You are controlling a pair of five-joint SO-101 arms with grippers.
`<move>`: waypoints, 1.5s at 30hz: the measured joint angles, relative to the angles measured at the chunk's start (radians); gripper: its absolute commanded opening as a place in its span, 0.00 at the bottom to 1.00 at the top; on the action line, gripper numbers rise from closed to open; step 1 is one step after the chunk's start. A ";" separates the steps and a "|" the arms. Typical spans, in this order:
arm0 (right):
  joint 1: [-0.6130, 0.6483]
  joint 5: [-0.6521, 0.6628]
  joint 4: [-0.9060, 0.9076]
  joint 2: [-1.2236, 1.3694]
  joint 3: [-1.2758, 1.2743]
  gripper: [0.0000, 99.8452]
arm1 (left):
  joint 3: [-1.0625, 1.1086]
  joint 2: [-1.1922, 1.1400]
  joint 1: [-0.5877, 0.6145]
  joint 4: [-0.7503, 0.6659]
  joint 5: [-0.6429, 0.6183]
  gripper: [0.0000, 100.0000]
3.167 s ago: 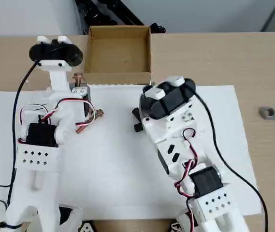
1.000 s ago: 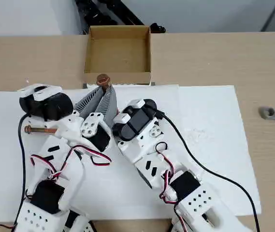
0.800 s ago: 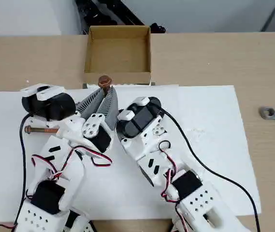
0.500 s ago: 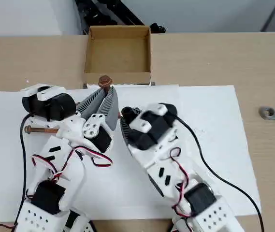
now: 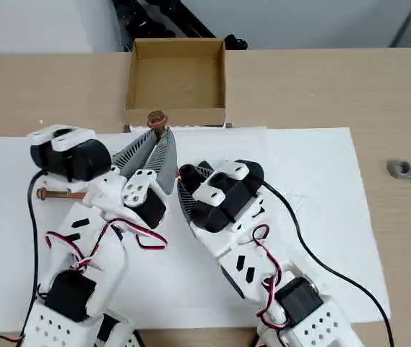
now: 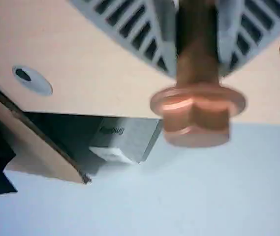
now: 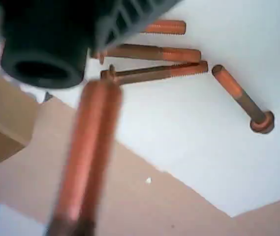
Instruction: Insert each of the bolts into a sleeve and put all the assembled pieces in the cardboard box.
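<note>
Copper bolt [image 5: 156, 119] along fingers [image 5: 137, 152]; head toward box [image 5: 178, 76]

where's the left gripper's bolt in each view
high view: bolt head at left gripper's tip, near the cardboard box
left wrist view: between the grey fingers, head over the table's edge
right wrist view: probably the blurred shaft beside the black sleeve
shared landmark: wooden table

White plastic left arm [image 5: 82, 231] and right arm [image 5: 252, 249], black servos [image 5: 71, 157], red-and-black cables [image 5: 136, 233], grey ribbed pincer fingers [image 5: 139, 152]

right hand [image 5: 184, 176] swung leftward, sleeve [image 7: 42, 61] nearing bolt [image 5: 156, 120]
</note>
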State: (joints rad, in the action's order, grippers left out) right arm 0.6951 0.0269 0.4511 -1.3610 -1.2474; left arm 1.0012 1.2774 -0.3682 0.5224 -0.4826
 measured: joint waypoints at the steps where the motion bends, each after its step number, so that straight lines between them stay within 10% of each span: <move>1: 0.003 0.000 0.000 0.000 -0.005 0.00 | -0.012 0.000 0.000 0.000 0.000 0.00; 45: 0.003 0.000 0.000 0.000 -0.014 0.00 | 0.018 -0.048 -0.038 -0.048 -0.025 0.00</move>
State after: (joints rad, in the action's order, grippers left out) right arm 0.6981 0.0269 0.4511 -1.3610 -1.2612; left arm 1.0196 1.2298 -0.4066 0.4749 -0.5071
